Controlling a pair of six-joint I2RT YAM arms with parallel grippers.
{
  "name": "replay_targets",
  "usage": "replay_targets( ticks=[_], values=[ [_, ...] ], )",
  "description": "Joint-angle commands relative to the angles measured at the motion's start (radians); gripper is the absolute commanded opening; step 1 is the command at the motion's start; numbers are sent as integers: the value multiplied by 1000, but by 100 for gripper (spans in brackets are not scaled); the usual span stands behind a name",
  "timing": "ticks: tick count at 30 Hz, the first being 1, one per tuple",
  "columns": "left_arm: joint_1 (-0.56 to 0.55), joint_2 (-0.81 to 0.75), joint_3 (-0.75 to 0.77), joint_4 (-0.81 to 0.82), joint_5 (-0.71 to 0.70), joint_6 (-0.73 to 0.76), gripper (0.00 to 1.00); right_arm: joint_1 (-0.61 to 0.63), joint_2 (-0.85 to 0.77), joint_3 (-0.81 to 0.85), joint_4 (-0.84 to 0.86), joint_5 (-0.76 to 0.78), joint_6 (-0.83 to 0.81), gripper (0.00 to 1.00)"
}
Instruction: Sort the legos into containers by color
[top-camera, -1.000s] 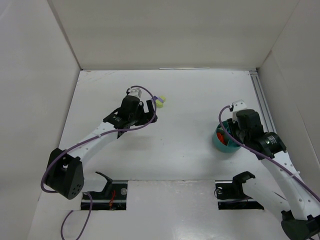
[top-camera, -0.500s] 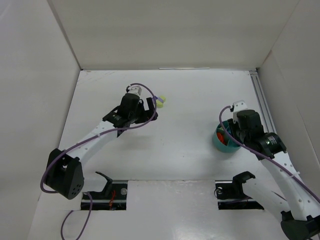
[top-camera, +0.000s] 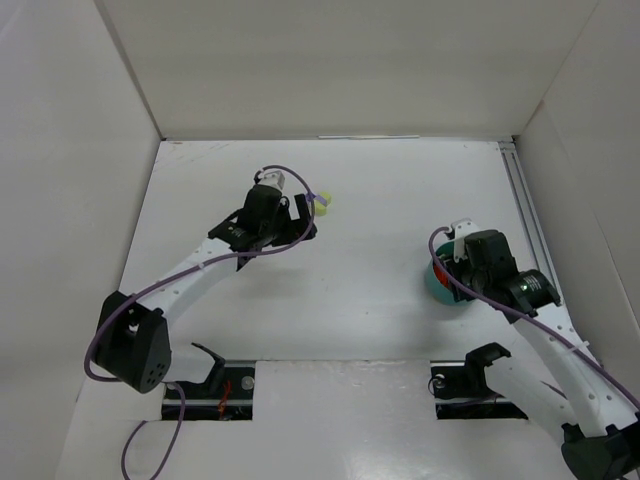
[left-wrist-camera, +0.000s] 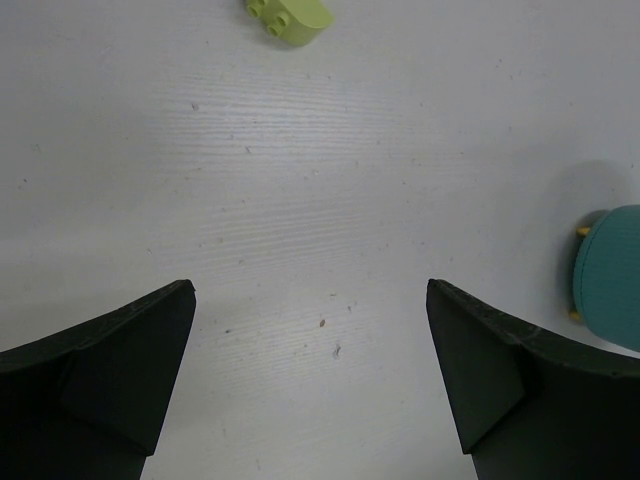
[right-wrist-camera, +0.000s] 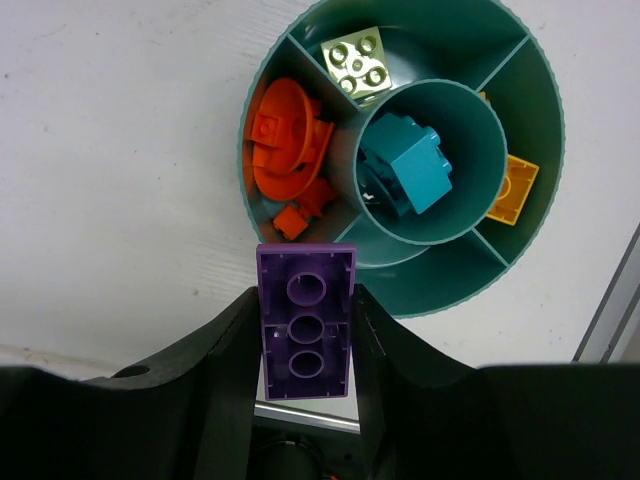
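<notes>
The right hand (right-wrist-camera: 305, 305) is pinching a purple brick (right-wrist-camera: 305, 340) by its long sides, underside facing the wrist camera. It is hovering at the near rim of the teal divided bowl (right-wrist-camera: 440, 290), which is sitting on the right part of the white surface (top-camera: 380, 290).

Inside the bowl, orange-red pieces (right-wrist-camera: 285, 140) are lying in the left compartment. A pale green square piece (right-wrist-camera: 358, 62) is resting studs-up in the top one, and a yellow-orange piece (right-wrist-camera: 512, 190) is showing in the right one. A teal brick (right-wrist-camera: 415, 170) is sitting in the central cup. The compartment nearest the purple brick is showing only bare floor.

The left hand (left-wrist-camera: 308, 300) is hanging spread wide over the far left-centre of the surface, gripping nothing. A loose lime brick (left-wrist-camera: 288, 14) is lying just beyond its fingers, and a rounded teal piece (left-wrist-camera: 612, 290) is peeking in at the right edge of that wrist view.
</notes>
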Motion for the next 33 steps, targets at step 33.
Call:
replay_targets(
  ticks=[33],
  values=[
    [12, -48, 14, 4, -48, 4, 100, -4, -75, -22, 110, 87, 117, 18]
  ],
)
